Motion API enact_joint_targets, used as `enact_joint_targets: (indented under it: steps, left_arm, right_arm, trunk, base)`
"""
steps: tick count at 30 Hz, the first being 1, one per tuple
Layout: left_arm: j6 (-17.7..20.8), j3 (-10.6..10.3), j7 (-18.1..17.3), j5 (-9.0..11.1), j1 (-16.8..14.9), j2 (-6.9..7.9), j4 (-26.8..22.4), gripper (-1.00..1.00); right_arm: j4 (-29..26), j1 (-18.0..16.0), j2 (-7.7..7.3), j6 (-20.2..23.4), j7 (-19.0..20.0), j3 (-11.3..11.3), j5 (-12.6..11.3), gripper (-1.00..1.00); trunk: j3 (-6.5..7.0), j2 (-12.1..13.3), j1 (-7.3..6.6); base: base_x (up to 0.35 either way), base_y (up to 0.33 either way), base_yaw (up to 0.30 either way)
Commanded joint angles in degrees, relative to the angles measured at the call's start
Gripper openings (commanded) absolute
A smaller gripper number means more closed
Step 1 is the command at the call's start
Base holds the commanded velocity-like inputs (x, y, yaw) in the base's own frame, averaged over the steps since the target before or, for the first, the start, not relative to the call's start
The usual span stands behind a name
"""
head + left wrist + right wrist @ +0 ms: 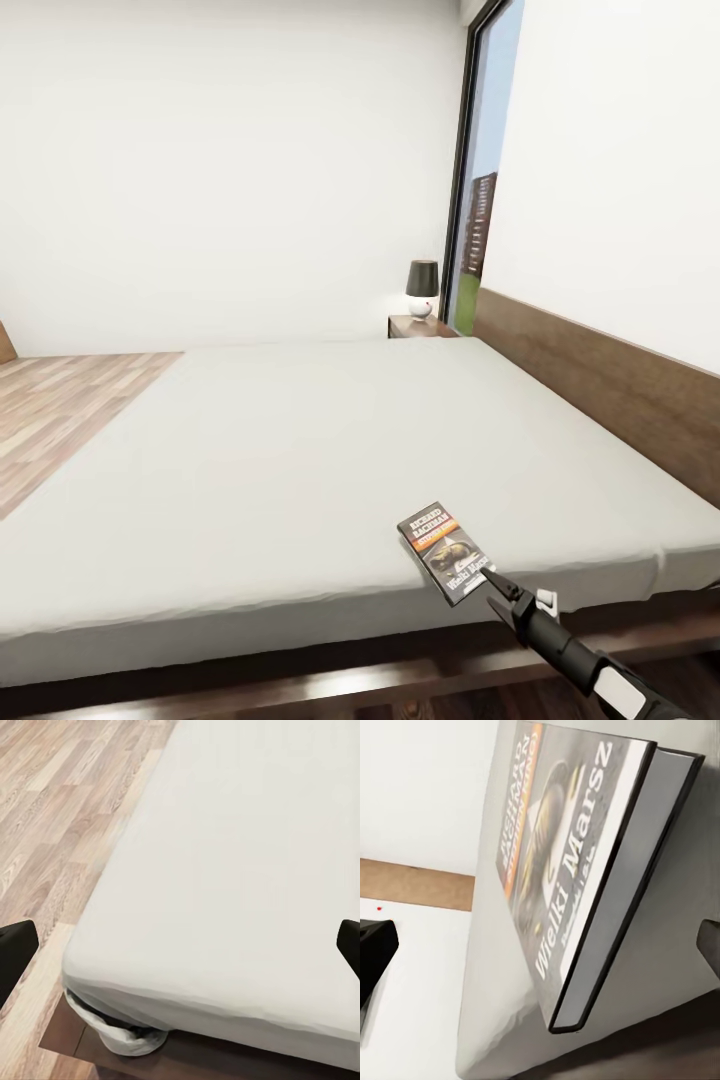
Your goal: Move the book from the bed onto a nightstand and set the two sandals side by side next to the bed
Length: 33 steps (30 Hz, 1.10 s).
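Note:
The book, a dark hardcover with an orange band, lies on the light grey mattress of the bed near its front edge. My right gripper is open just off the book's near corner. In the right wrist view the book fills the space ahead of the right gripper, whose dark fingers stand wide apart at the frame's sides. My left gripper is open above a corner of the bed, holding nothing. The nightstand stands beyond the bed by the headboard. The two sandals are out of view.
A small lamp with a dark shade sits on the nightstand. The dark wooden headboard runs along the right wall beside a tall window. Wood-plank floor lies left of the bed, and the floor flanks the mattress corner.

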Motion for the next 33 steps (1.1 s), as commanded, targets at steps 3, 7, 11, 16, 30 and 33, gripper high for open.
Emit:
enact_joint_targets:
  steps: [3,7,11,16,30,33]
  left_arm:
    - [0.5,0.1,-0.1,0.4,-0.1,0.00,-0.1,1.00]
    - [0.5,0.1,-0.1,0.4,-0.1,0.00,-0.5,1.00]
    - [0.5,0.1,-0.1,0.4,0.0,0.00,-0.6,1.00]
    - [0.5,0.1,-0.1,0.3,-0.1,0.00,-0.7,1.00]
    - [0.5,0.1,-0.1,0.4,0.0,0.00,-0.8,1.00]
    - [0.5,0.1,-0.1,0.4,0.0,0.00,-0.8,1.00]
  right_arm:
    - [0.4,0.0,-0.04,0.5,0.1,0.3,-0.6,1.00]
    - [0.7,0.0,-0.04,0.5,0.2,0.3,-0.6,1.00]
    - [0.8,0.0,-0.04,0.5,0.2,0.3,-0.7,1.00]
    - [0.8,0.0,-0.04,0.5,0.2,0.3,-0.6,1.00]
    - [0.8,0.0,0.12,0.4,0.2,0.4,-0.6,1.00]
    - [0.8,0.0,0.12,0.4,0.2,0.5,-0.6,1.00]
  trunk:
    - [-0.06,0.0,-0.01]
    - [-0.06,0.0,-0.01]
    - [-0.06,0.0,-0.01]
    - [-0.06,0.0,-0.01]
    - [-1.49,-3.2,1.75]
    - [-2.03,-4.4,2.41]
  base:
    - [0.000,0.000,0.000]
    - [0.000,0.000,0.000]
    - [0.000,0.000,0.000]
    - [0.000,0.000,0.000]
    - [0.000,0.000,0.000]
    - [0.000,0.000,0.000]
